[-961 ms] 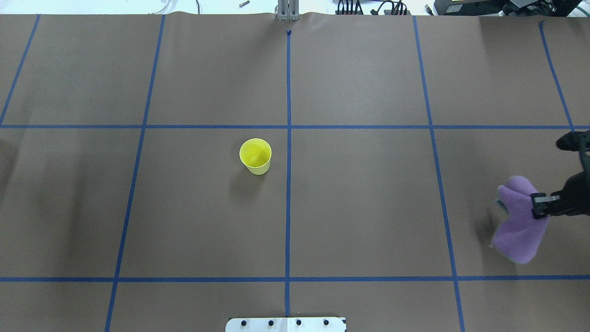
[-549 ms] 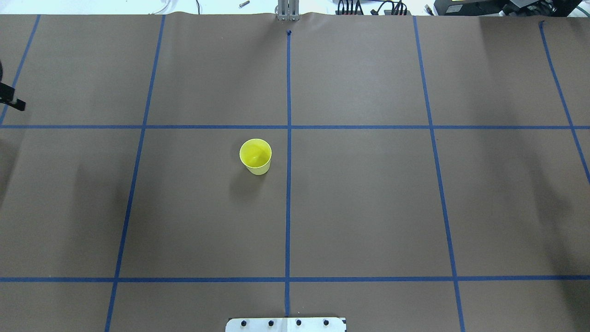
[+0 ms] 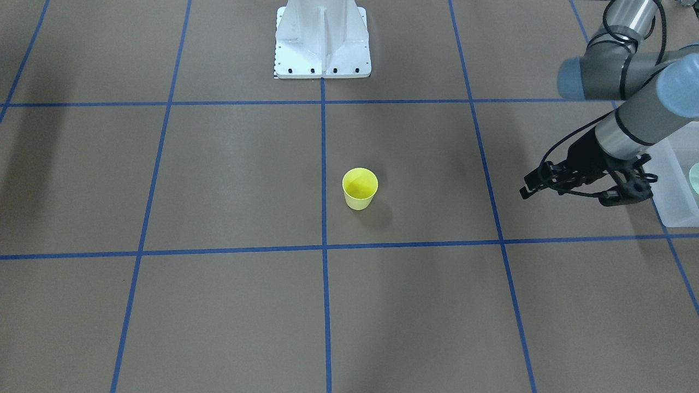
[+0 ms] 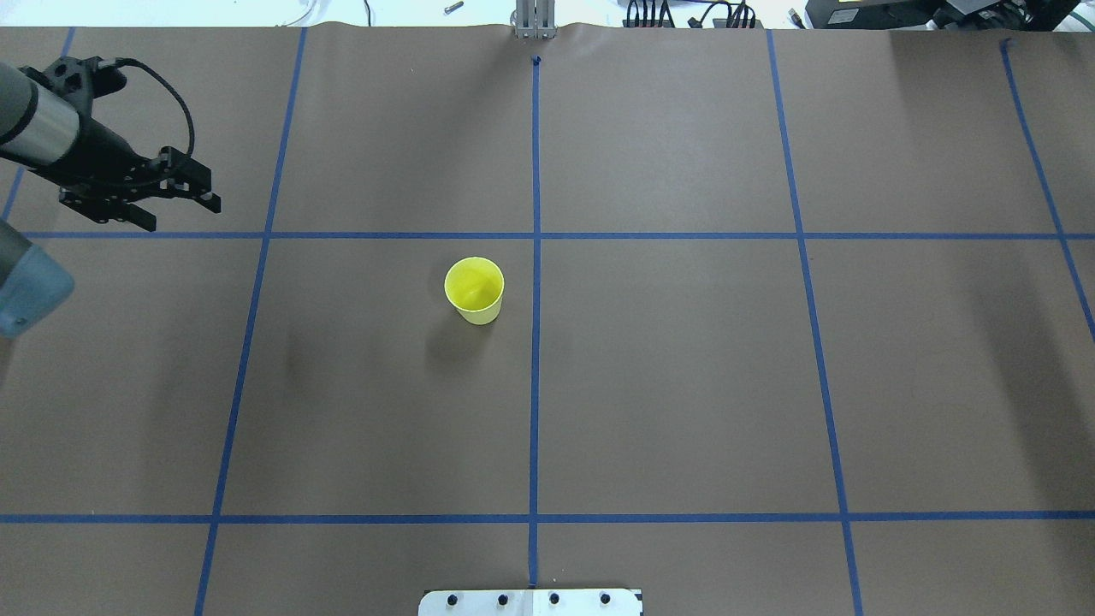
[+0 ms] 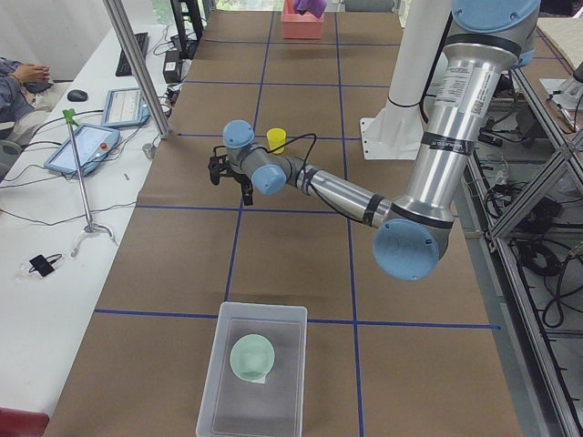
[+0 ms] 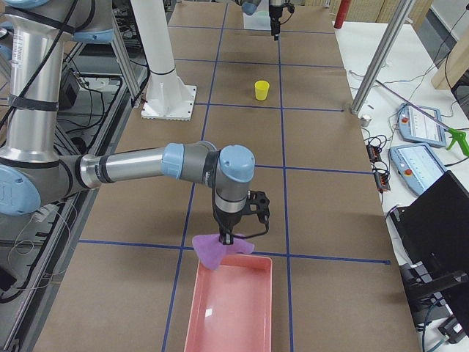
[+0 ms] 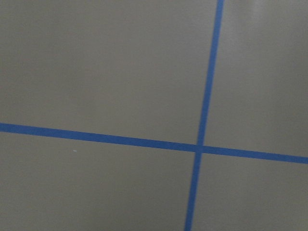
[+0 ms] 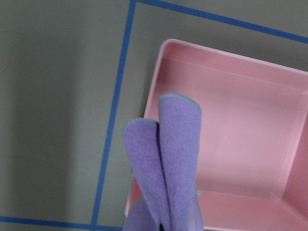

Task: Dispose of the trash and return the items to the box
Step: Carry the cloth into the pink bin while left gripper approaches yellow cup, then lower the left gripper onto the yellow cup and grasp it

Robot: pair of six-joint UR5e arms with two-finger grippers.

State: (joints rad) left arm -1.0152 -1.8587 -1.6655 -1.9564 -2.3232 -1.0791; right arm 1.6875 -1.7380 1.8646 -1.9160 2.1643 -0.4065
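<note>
The pale green bowl (image 5: 252,357) lies inside the frosted white box (image 5: 262,308) at the table's left end; a sliver of the bowl (image 3: 694,177) and the box's wall (image 3: 674,213) show in the front view. My left gripper (image 4: 180,214) is open and empty above bare table, well left of the yellow cup (image 4: 474,289); it also shows in the front view (image 3: 565,195). My right gripper (image 6: 227,238) is shut on a purple cloth (image 8: 168,159), which hangs over the near rim of a pink tray (image 8: 231,134).
The yellow cup (image 3: 360,188) stands upright near the table's middle. The white robot base (image 3: 322,38) is at the table's robot side. The pink tray (image 6: 231,308) lies at the right end. Blue tape lines grid the brown table.
My right gripper with the purple cloth has left the overhead view past the right edge. My left arm has come in from the left edge and moved right toward the cup.
</note>
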